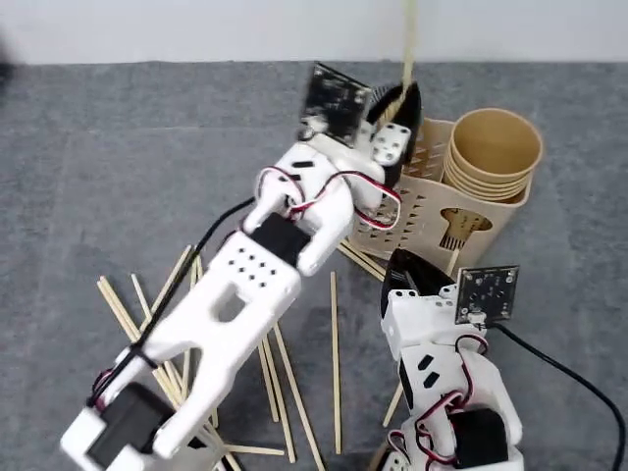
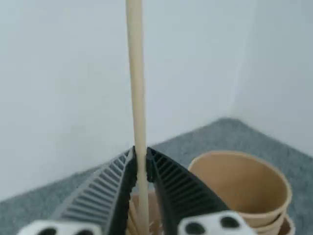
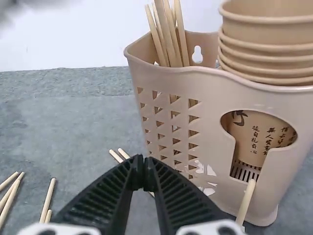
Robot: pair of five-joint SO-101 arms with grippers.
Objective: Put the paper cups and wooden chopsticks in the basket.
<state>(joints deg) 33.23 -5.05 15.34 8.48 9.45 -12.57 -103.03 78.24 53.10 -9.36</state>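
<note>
My left gripper (image 1: 400,106) is above the beige basket (image 1: 429,214), shut on a wooden chopstick (image 1: 408,39) that stands upright over the basket's chopstick compartment. In the left wrist view the chopstick (image 2: 137,98) runs straight up from between the fingers of the left gripper (image 2: 141,169). A stack of paper cups (image 1: 494,152) sits in the basket's other compartment. My right gripper (image 1: 408,271) rests low in front of the basket, shut with nothing in it. The right wrist view has the right gripper (image 3: 143,177) facing the basket (image 3: 166,107), with several chopsticks (image 3: 165,34) and the cups (image 3: 266,46) inside.
Several loose chopsticks (image 1: 335,363) lie scattered on the grey mat (image 1: 118,167) under and beside the left arm. A couple lie at the basket's foot (image 3: 120,154), and one leans against its front (image 3: 246,200). A white wall stands behind the basket.
</note>
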